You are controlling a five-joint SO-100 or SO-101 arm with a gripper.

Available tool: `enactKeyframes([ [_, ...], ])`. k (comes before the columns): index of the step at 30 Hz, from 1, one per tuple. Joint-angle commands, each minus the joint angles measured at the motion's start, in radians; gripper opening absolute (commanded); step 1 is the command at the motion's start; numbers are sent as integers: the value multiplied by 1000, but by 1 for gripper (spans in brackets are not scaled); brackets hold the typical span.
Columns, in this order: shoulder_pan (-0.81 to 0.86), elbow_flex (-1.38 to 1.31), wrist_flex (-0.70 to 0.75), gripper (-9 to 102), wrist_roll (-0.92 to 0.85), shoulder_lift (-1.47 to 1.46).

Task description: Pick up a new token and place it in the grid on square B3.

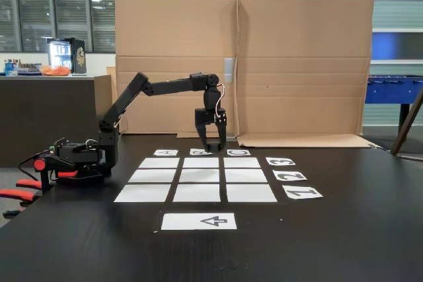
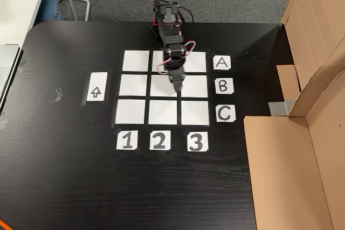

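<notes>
The grid (image 1: 157, 176) (image 2: 135, 111) lies flat on the black table, with letter cards along one side and number cards along another. Square B3 (image 1: 201, 162) (image 2: 195, 86) is a bare white cell. My gripper (image 1: 212, 146) (image 2: 178, 91) points down and hangs a little above the grid, over the gap between B2 and B3 in a fixed view from above. Its fingers are black and close together, and I cannot make out the gap between them. The black token is hidden or out of view. None lies on any cell.
A white sheet with an arrow (image 1: 198, 221) (image 2: 96, 86) lies beside the grid with nothing on it. The arm's base (image 1: 79, 160) (image 2: 167, 17) stands at the table edge. Large cardboard panels (image 1: 297, 64) (image 2: 302, 149) wall off the far side.
</notes>
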Motion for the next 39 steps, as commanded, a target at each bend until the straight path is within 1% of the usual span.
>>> enactKeyframes([
  [1, -52, 0, -12, 1, 17, 31],
  [12, -172, 0, -58, 1, 51, -71],
  [26, -201, -54, -77, 1, 69, -225],
  [29, -204, -54, -74, 17, 67, -230],
  [30, -204, -54, -74, 19, 69, -229],
  [39, -218, -44, -60, 25, 78, -207],
])
